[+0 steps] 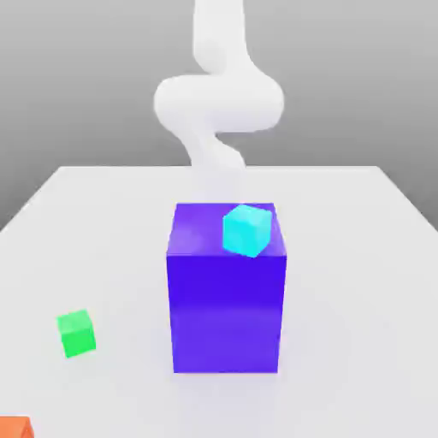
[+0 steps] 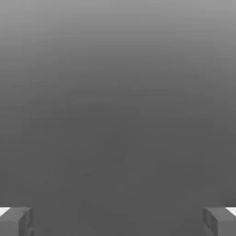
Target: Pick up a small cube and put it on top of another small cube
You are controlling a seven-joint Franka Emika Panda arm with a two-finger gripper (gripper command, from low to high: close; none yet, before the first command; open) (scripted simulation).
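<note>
The arm (image 1: pixel 219 103) bends in folds over there, its end effector (image 2: pixel 118 222) open, fingers (image 2: pixel 19 222) spread wide apart.

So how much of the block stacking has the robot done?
Nothing looks stacked by the robot for sure: a light blue cube sits on the big purple block, but I can't tell who put it there. The gripper is open and holds nothing. The small green cube lies on the table. Picking up a small cube and setting it on another is left.
</note>
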